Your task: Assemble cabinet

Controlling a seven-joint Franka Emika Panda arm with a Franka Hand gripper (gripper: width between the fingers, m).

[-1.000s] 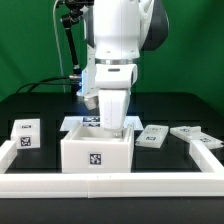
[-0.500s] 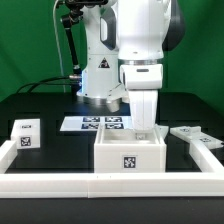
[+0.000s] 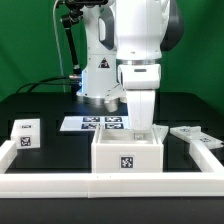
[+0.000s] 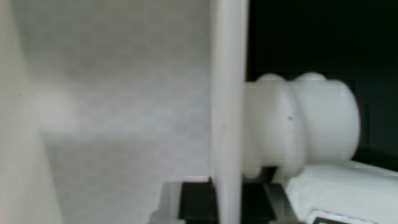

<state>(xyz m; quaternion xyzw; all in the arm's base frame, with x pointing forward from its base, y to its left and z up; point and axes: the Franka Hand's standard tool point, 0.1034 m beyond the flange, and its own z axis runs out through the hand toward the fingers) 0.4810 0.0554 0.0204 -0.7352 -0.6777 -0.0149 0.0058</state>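
Note:
The cabinet [image 3: 127,152] is a large white box with a square tag on its front. It stands on the black table just behind the white front rail, right of centre in the exterior view. My gripper [image 3: 143,128] reaches down onto the top edge of the box's back wall, right of its middle. In the wrist view the black fingers [image 4: 198,198] sit on either side of the cabinet's thin white wall [image 4: 228,90], and my gripper [image 4: 228,200] is shut on it. The box's inside is partly visible.
The marker board [image 3: 92,123] lies flat behind the cabinet. A small white tagged cube [image 3: 25,133] stands at the exterior view's left. Flat white tagged parts [image 3: 196,135] lie at the right. A white rail [image 3: 60,183] borders the table's front and sides.
The cabinet and my gripper, still shut on its wall, have moved from the middle toward the exterior view's right. Over the last half second they have barely shifted.

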